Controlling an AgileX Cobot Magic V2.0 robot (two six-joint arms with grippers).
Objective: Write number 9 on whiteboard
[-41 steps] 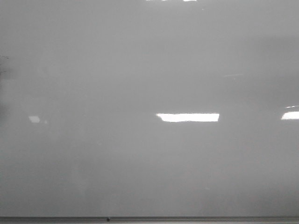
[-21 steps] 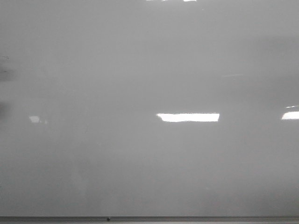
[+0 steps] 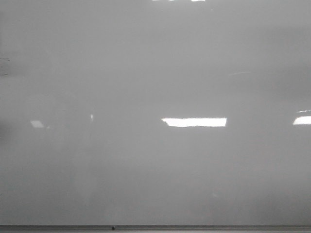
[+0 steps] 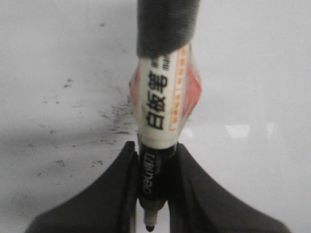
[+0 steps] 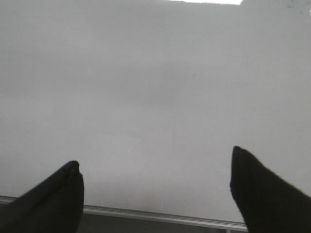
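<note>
The whiteboard (image 3: 155, 170) is a glossy pale grey surface filling the front view, and neither gripper shows there. No number 9 is visible on it in any view. In the left wrist view my left gripper (image 4: 154, 146) is shut on a whiteboard marker (image 4: 160, 97) with a white label and black barrel. Its uncapped dark tip (image 4: 149, 227) points away from the camera, and the whiteboard (image 4: 252, 73) lies behind it. In the right wrist view my right gripper (image 5: 154, 159) is open over the bare whiteboard (image 5: 155, 73), with nothing between its fingers.
A thin grey frame edge (image 3: 194, 227) runs along the board's lower side and also shows as the frame edge (image 5: 160, 216) beneath the right gripper. Bright light reflections (image 3: 194, 122) sit mid-board. Faint dark ink specks (image 4: 116, 126) dot the board beside the marker.
The dim shadow at the board's left edge has faded and shifted. A small bright glint has appeared left of centre. Otherwise the board looks the same.
</note>
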